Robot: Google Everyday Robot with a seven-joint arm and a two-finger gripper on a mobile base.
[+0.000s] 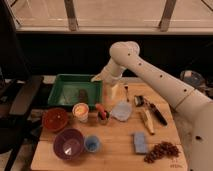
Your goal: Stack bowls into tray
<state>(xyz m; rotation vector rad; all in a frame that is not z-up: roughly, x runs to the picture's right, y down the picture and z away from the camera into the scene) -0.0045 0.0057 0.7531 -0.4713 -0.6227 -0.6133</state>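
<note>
Wooden table (116, 152) fills the lower part of the view and carries all the things. From the right side the white arm (150, 75) of the robot reaches over it toward the left, and it is the biggest thing above the board. The green tray (70, 76) sits at the back left of the table, its open side up and its long axis running left to right, along the back edge of the table; one small dark object (83, 95) lies on its floor. Both bowls are outside the tray, in front of it, upright with the mouth up. The red-orange bowl (55, 119) stands just before the tray's front left corner, and the purple bowl (68, 144), with a pale bottom inside, stands nearer to the front edge of the table; the two are near each other, but I cannot tell if they touch. The gripper (98, 78) hangs at the back right corner of the tray, over its rim, well apart from both bowls, with its fingers spread and nothing between them. A white-orange cup (80, 111) stands just right of the red-orange bowl, and a small blue cup (91, 144) stands just beside the purple bowl.
</note>
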